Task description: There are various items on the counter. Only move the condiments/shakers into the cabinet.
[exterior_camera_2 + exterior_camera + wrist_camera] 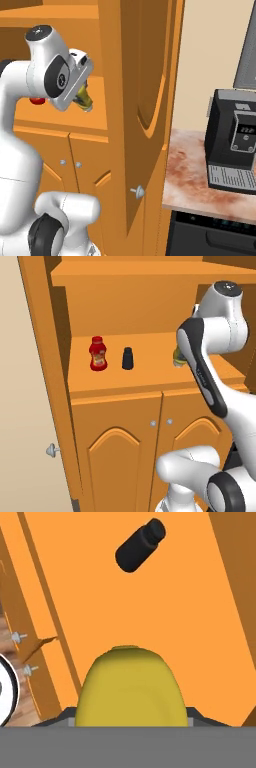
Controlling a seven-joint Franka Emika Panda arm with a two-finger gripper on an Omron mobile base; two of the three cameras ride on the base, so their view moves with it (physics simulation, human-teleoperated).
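Observation:
My gripper [80, 95] is shut on the yellow mustard bottle [85, 100], holding it tilted over the right part of the cabinet's shelf [150, 368]. In the hand view my fingertips show on either side of the mustard bottle [131, 687]. In the left base view my forearm hides most of the mustard bottle [177, 358]. The red ketchup bottle [97, 354] stands upright on the shelf's left part, with the black shaker [128, 358] upright just to its right. The shaker [140, 545] lies ahead of the hand. The counter [197, 175] lies right of the cabinet.
The cabinet's upper doors are swung open: one at the left [42, 371] with a silver knob [51, 450], one at the right [145, 100] between the shelf and the counter. A black coffee machine [235, 142] stands on the counter. The lower doors [120, 456] are closed.

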